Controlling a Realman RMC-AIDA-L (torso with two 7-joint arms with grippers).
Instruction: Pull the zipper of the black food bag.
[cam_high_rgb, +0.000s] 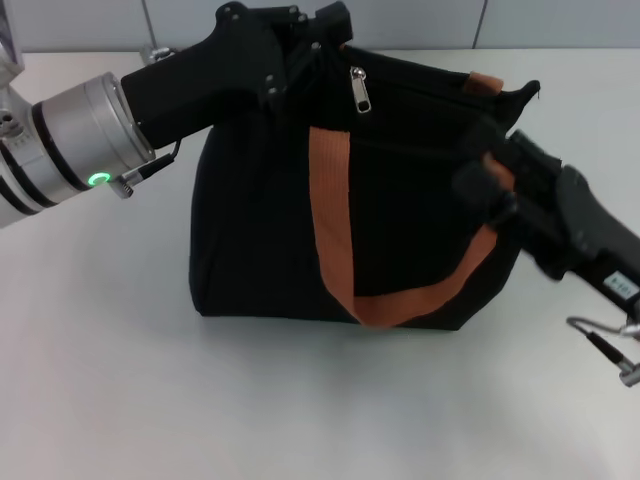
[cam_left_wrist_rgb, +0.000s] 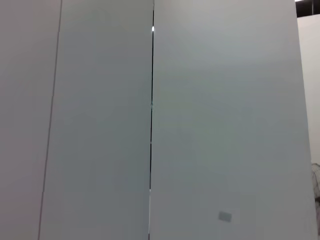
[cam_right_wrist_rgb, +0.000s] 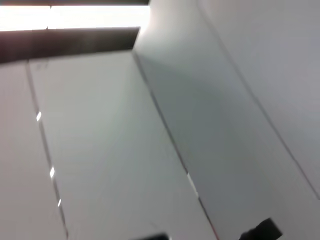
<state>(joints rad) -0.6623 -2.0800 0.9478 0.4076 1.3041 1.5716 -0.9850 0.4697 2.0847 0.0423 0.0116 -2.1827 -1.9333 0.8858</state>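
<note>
Black food bag (cam_high_rgb: 270, 230) upright; zipper (cam_high_rgb: 359, 92) atop.

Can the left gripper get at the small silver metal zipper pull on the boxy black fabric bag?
Probably yes: the left gripper sits at the black fabric bag's top edge, beside the silver zipper pull, which hangs exposed with nothing covering it.
</note>
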